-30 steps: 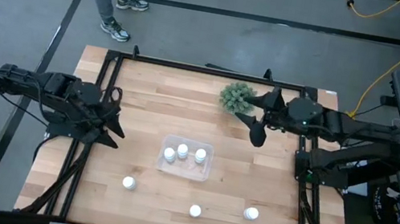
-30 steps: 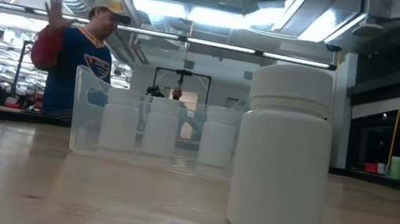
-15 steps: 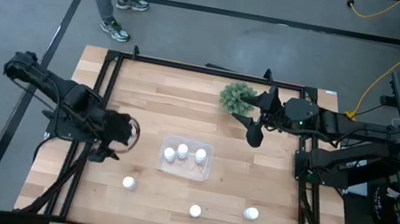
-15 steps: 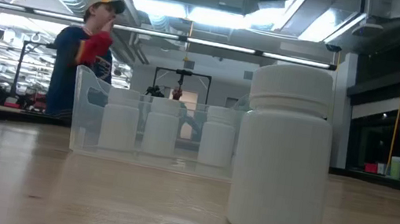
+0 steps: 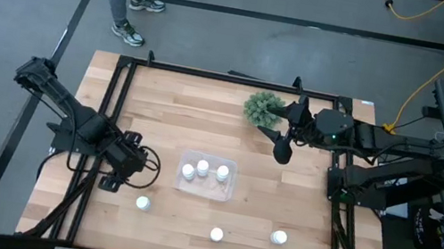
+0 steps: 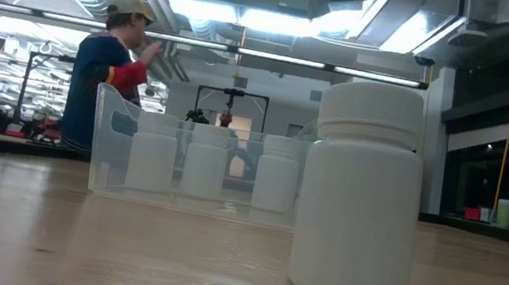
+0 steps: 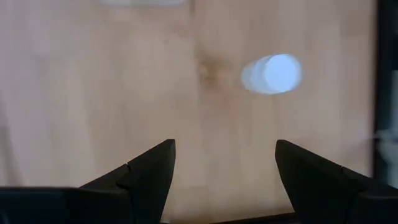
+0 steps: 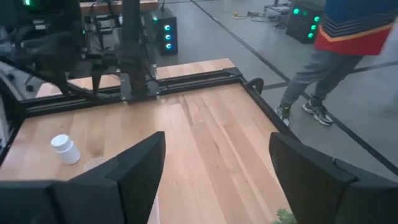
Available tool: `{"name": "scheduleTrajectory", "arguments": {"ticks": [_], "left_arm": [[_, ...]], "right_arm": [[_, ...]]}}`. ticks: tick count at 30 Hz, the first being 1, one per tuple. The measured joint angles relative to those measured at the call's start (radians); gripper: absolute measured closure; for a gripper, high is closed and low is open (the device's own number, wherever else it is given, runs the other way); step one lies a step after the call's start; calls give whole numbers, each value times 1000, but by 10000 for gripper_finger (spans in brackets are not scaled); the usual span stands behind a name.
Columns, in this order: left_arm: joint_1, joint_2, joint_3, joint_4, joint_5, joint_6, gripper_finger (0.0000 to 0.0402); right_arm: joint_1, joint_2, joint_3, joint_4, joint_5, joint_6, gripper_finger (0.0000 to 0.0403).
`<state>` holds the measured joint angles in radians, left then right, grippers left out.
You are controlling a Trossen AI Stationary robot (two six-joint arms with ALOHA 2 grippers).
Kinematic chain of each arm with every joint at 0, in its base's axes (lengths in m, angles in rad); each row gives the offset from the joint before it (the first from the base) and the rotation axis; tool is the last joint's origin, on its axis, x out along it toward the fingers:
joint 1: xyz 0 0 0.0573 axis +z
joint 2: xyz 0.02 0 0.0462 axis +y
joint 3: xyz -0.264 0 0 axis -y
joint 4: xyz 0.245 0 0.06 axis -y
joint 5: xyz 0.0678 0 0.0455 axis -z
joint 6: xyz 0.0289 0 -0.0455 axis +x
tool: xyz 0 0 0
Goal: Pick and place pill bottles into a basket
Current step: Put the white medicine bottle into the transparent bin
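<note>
Swinging inward over the last second, my left claw (image 5: 135, 167) now hangs low left of centre in the overhead frame, spread wide and empty, just above the nearest loose bottle (image 5: 142, 203). Three bottles (image 5: 202, 170) already stand in the clear basket (image 5: 224, 190) at centre; two more wait along the bottom of the tabletop (image 5: 178, 117). My right claw (image 5: 282, 144) waits open by the plant (image 5: 263, 107), upper right. Next I'd descend onto that bottle.

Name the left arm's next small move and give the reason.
Probably lower the left gripper toward the small white capped pill bottle just ahead of it. Its jaws are open and empty, that bottle stands loose on the wooden table, and the clear plastic basket holds only three.
</note>
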<state>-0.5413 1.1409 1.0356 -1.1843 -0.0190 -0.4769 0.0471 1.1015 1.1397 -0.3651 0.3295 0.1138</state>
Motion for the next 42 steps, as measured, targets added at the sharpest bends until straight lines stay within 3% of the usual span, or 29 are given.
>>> {"name": "scheduleTrajectory", "arguments": {"ticks": [5, 10, 17, 31, 42], "left_arm": [[-18, 24, 45, 10, 66, -72, 130], [-36, 82, 45, 14, 155, -115, 91], [-59, 179, 45, 15, 88, -113, 43], [-74, 308, 45, 294, 99, -173, 43], [-84, 380, 45, 311, 55, -175, 43]], "right_arm": [[0, 0, 0, 0, -21, -23, 114], [0, 0, 0, 0, -58, -46, 114], [0, 0, 0, -13, -71, -48, 114], [0, 0, 0, -32, -125, -97, 114], [0, 0, 0, -49, -149, -120, 114]]}}
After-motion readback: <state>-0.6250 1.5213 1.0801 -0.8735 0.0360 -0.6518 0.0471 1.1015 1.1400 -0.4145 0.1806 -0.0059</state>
